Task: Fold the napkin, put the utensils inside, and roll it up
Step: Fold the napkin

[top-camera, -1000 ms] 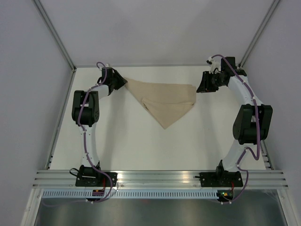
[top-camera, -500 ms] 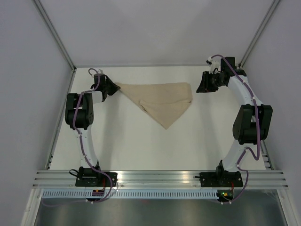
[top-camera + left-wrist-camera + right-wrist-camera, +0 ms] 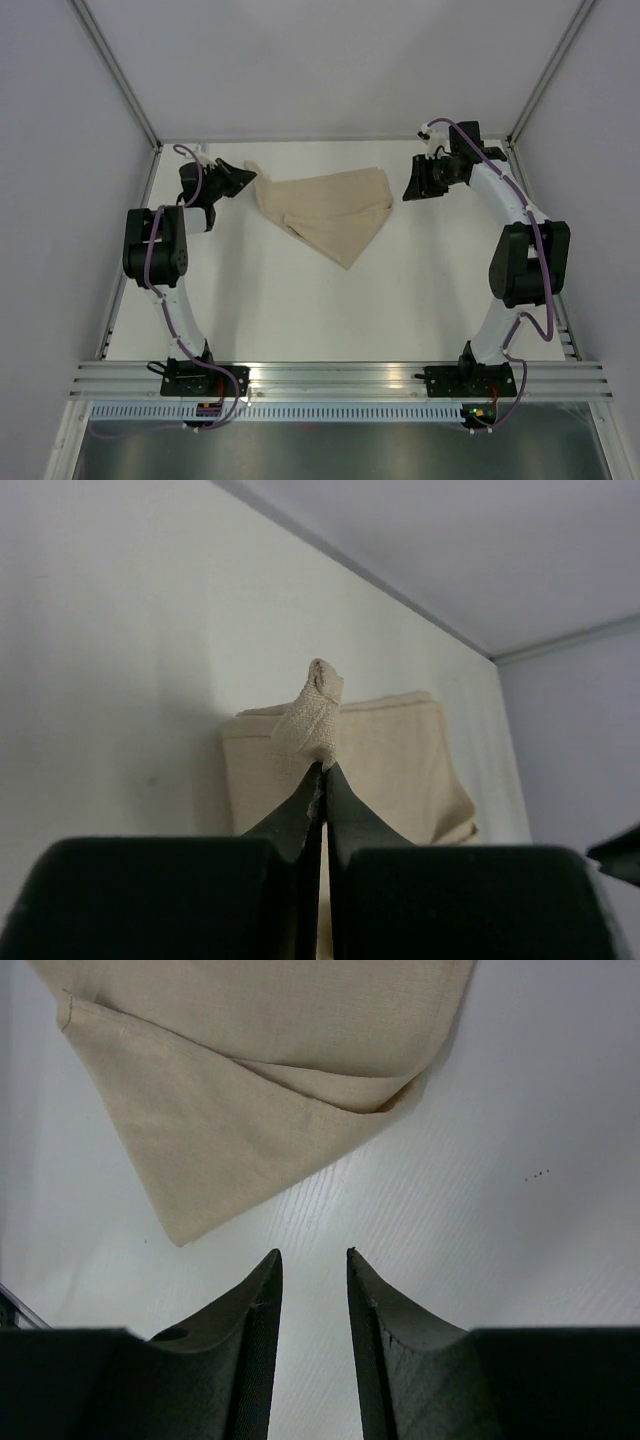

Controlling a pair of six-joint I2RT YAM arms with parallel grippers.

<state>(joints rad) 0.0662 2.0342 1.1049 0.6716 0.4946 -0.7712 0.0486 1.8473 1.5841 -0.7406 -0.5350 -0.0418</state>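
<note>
Beige cloth had slid leftward across the white table (image 3: pixel 400 300): the napkin (image 3: pixel 325 212), folded into a rough triangle with its point aimed at the near edge, lay further left than it had a second earlier. Over that second the left gripper (image 3: pixel 248 173) had drawn back toward the left wall, carrying the napkin's far left corner with it, and the elbow of its arm had swung outward. The right gripper (image 3: pixel 410 186) had also shifted to the left, following the cloth's right edge as that edge moved away from it.

Seen from the left wrist, the left gripper's jaws were pressed together on a bunched corner of the napkin. A small tuft of fabric poked up past the tips, while the rest of the cloth spread over the table beyond.

In the right wrist view, the right gripper's jaws stood a narrow gap apart with nothing between them. They hung over bare table just beside the napkin's layered fold and its pointed end, clear of the cloth. The napkin lay in the far middle of the table, between the two grippers.
</note>
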